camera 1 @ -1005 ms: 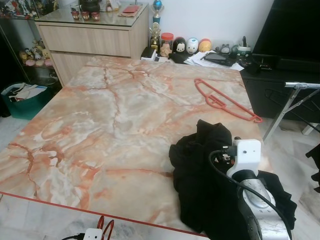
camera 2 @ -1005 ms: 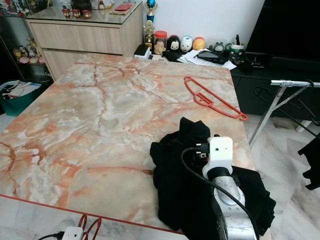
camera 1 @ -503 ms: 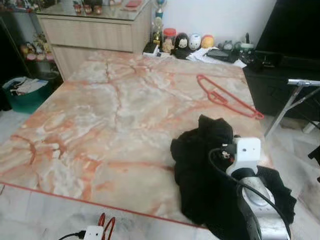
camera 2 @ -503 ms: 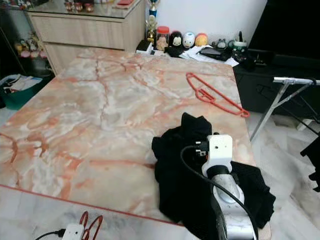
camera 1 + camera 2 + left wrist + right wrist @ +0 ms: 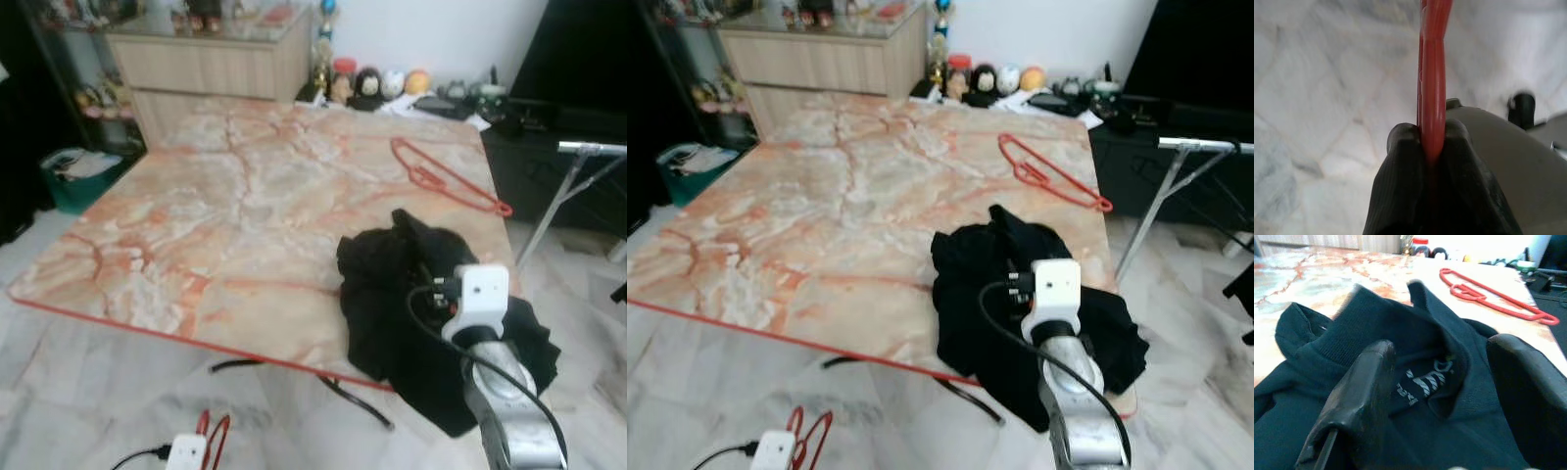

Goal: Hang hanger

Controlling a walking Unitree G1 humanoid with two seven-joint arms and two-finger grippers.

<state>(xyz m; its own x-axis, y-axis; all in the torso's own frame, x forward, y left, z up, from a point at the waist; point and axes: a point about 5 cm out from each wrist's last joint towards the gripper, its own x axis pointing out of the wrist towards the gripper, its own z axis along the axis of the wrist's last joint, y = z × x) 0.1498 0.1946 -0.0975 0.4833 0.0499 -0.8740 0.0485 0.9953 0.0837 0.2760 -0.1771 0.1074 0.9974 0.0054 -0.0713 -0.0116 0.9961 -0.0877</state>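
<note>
A red hanger [image 5: 1433, 98] is sitting clamped between the two black fingers [image 5: 1400, 186] of the left gripper [image 5: 1432, 147], which is closing tightly on its thin plastic bar. This left gripper [image 5: 208, 438] is hanging low near the robot's body, over the grey marble floor [image 5: 88, 392], and the hanger's red loops are showing just above the white wrist box.

A second red hanger [image 5: 446, 178] is lying flat on the marble tabletop [image 5: 225, 206], near the far right corner, well apart from both grippers. It is resting at an angle, with one end close to the tabletop's right edge.

A black garment [image 5: 392, 304] is lying crumpled on the near right part of the tabletop, and part of it is drooping over the edge. The right gripper [image 5: 1442, 382] is hovering well above this garment with its fingers [image 5: 1359, 396] spread wide, one on each side of the collar, where a small label with white print is showing. The fingers are holding nothing. In the head views the right arm [image 5: 1068, 392] with its white wrist box [image 5: 1055, 287] is reaching forward above the black cloth.

Behind the tabletop a wooden cabinet [image 5: 216, 64] is standing, and beside it a row of small round figures [image 5: 377, 83] is lining up against the wall. A metal rack [image 5: 578, 171] is standing to the right of the tabletop, and a green basket [image 5: 78, 176] is sitting on the floor at the left.
</note>
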